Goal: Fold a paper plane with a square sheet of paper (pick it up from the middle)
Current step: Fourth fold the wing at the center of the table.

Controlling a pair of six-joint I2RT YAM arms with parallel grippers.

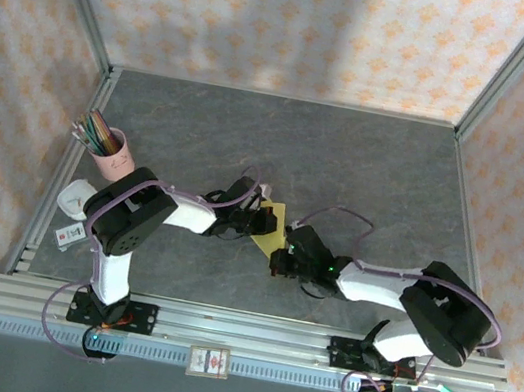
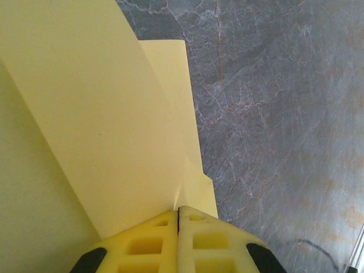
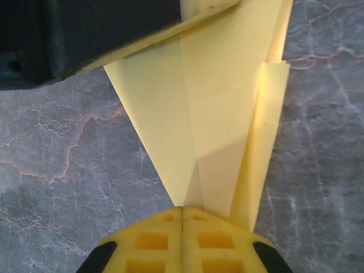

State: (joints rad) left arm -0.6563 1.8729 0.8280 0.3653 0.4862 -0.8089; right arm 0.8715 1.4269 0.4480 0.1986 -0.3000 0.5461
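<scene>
Left gripper (image 2: 178, 210), right gripper (image 3: 182, 208) — paper (image 2: 114, 125) clamped between.

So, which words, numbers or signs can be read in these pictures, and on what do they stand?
No text can be read with certainty.
White tag, at the left of the top view: a red mark, too small to read.
Label on the front rail: a red shape, too blurred to read.
Yellow paper: no print on it.

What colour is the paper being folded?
The paper is plain yellow; the right wrist view shows it best.
</scene>
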